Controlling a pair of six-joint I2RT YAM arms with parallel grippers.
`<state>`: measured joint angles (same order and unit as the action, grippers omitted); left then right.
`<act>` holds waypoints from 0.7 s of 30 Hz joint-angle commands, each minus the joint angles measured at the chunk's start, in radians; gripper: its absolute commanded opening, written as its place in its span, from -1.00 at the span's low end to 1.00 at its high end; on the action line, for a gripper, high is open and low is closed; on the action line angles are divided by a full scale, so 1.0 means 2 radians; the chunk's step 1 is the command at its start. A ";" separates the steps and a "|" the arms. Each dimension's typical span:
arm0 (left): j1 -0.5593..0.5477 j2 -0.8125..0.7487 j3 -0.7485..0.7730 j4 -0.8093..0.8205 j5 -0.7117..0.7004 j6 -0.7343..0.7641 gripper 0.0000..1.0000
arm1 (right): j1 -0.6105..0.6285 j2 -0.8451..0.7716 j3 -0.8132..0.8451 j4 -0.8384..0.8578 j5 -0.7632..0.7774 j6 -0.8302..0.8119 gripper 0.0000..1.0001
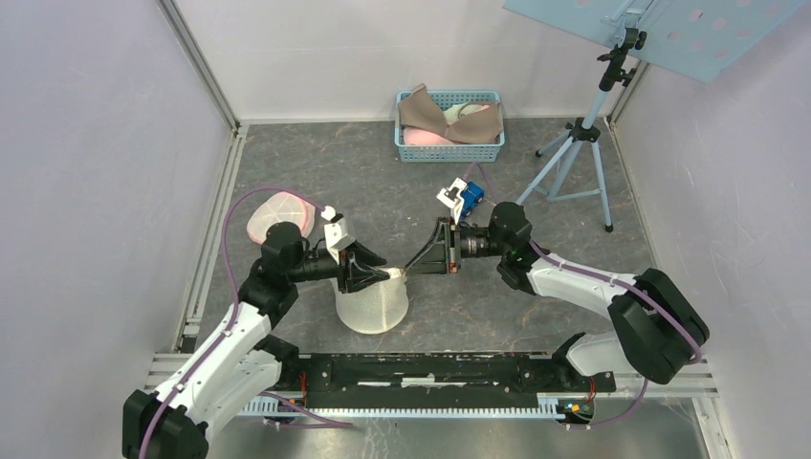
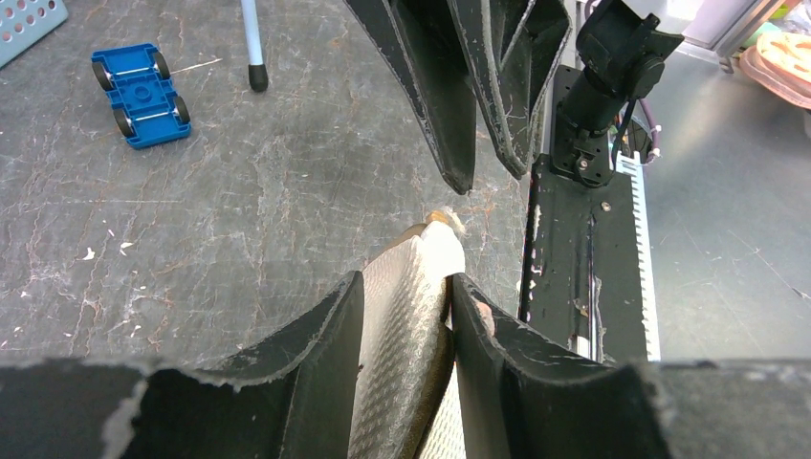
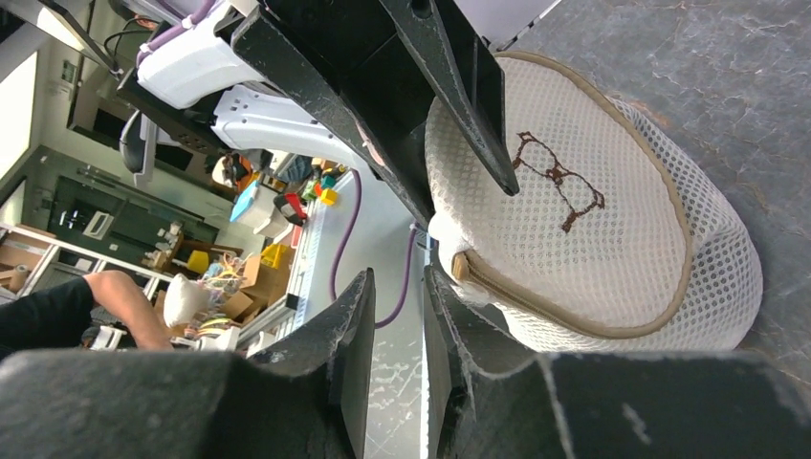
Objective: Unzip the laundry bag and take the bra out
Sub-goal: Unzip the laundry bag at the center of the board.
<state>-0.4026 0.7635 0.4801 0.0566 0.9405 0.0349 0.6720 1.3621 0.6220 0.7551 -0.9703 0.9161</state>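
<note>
Bags: 1 mesh laundry bag (image 1: 373, 308) on surface (image 1: 536, 287); left pincer (image 2: 406, 279) clamps its edge; right pincer (image 3: 399, 277) narrowly parted, empty.

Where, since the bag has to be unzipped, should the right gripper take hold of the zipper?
I would grip the small tan tip where the zipper trim ends at the laundry bag's rim. It juts out past the left gripper, which pinches the mesh just behind it, toward the right gripper. Come straight in from that side, jaws closing across the thin tab.
</note>
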 commanded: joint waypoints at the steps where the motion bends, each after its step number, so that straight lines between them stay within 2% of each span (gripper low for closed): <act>1: 0.002 -0.007 0.018 0.018 0.006 0.017 -0.95 | -0.002 0.007 0.000 0.055 -0.007 0.028 -0.37; 6: 0.002 -0.008 0.018 0.022 0.010 0.009 -0.95 | -0.002 0.013 0.003 0.046 -0.002 0.019 -0.31; 21: 0.000 -0.010 0.021 0.039 0.016 -0.013 -0.95 | -0.006 0.027 0.023 0.011 0.002 -0.015 -0.30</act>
<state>-0.4026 0.7517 0.4805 0.0631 0.9459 0.0334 0.6586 1.4059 0.6224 0.7715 -0.9646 0.9127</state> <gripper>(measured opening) 0.452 0.354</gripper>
